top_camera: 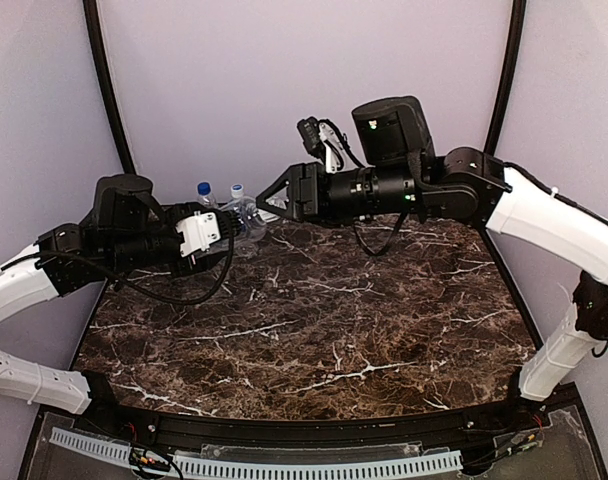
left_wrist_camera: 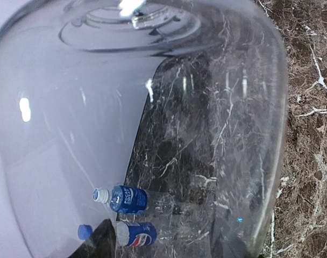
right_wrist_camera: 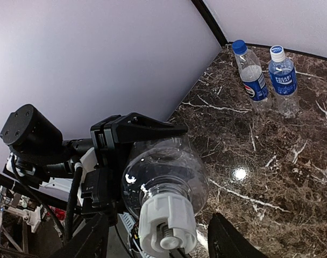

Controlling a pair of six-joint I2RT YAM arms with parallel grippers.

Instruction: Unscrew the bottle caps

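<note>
Over marble table [top_camera: 334, 330], left tool [top_camera: 231, 229] clamps plain bottle [right_wrist_camera: 164, 171].

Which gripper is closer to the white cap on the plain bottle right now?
Right. The right gripper is open, fingers flanking the white cap without touching it; the left gripper clamps the plain bottle further back.

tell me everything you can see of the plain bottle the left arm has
The plain bottle is clear, unlabelled plastic with a rounded shoulder and a white cap still on. It is held roughly level above the table, clamped in the left pincer, cap pointing at the right pincer, whose open fingers flank the cap without visibly touching it.
</note>
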